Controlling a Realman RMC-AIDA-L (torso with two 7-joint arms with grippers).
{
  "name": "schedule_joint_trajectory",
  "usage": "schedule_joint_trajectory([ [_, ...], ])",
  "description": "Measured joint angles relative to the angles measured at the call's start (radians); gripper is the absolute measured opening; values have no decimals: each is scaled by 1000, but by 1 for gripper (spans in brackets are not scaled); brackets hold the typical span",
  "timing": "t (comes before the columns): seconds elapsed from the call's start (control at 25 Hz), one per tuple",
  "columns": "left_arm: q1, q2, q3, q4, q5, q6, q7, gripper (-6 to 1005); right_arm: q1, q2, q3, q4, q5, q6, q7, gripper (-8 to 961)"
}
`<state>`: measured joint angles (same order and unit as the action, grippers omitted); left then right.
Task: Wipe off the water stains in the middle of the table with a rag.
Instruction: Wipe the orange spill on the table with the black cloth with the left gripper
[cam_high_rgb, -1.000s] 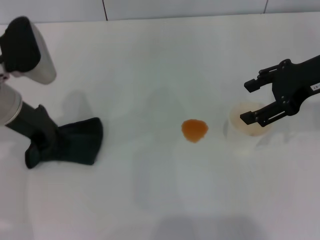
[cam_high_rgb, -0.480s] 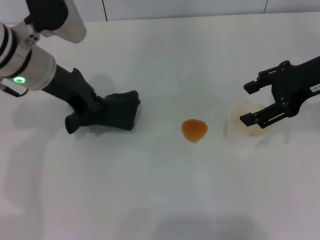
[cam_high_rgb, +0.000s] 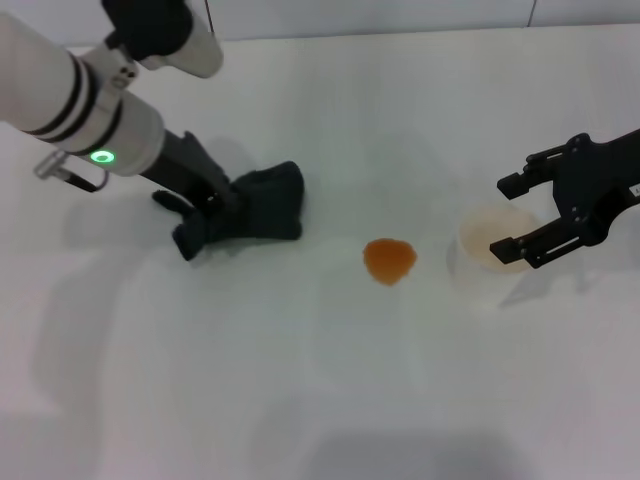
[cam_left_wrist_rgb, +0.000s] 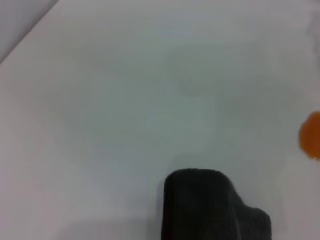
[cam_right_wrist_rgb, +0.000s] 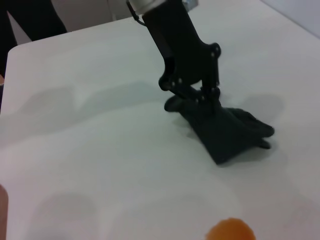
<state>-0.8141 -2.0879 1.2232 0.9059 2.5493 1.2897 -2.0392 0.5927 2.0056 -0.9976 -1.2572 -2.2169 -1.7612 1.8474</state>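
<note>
A roundish orange water stain (cam_high_rgb: 389, 260) lies in the middle of the white table (cam_high_rgb: 330, 380). It also shows in the left wrist view (cam_left_wrist_rgb: 311, 135) and the right wrist view (cam_right_wrist_rgb: 230, 231). My left gripper (cam_high_rgb: 205, 215) is shut on the dark green-black rag (cam_high_rgb: 262, 206) and holds it on the table, left of the stain and apart from it. The rag also shows in the left wrist view (cam_left_wrist_rgb: 210, 205) and the right wrist view (cam_right_wrist_rgb: 227, 131). My right gripper (cam_high_rgb: 520, 215) is open, hovering over a white cup.
A white cup (cam_high_rgb: 492, 245) with pale orange residue stands just right of the stain, under my right gripper. A wall edge runs along the table's far side.
My left gripper has carried the rag from the near left of the table to the right and farther back, closer to the stain. The right gripper has drawn slightly right.
</note>
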Motion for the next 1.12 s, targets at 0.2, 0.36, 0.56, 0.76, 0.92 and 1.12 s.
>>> schedule_joint_trajectory([
  [0.2,-6,0,98,-12,-75,-61,-4,53,1,-2,-2,-2,-1,-9,3,841],
  [0.36,-42,0,193,-52,-134,-98,-6,53,0,-2,-1,-2,-2,-9,1,842],
  [0.56,-52,-1,286,-56,-203,-149,-8,53,-4,-4,1,-2,-6,-8,1,842],
  [0.76,-53,-1,326,-52,-245,-160,-3,53,-10,-14,8,-2,-16,-3,1,841],
  [0.92,-54,-1,387,-30,-288,-160,1,53,-21,-26,11,-2,-16,4,0,841],
  [1.12,-50,-1,462,-6,-321,-152,2,53,-28,-30,11,-2,-16,5,-1,842],
])
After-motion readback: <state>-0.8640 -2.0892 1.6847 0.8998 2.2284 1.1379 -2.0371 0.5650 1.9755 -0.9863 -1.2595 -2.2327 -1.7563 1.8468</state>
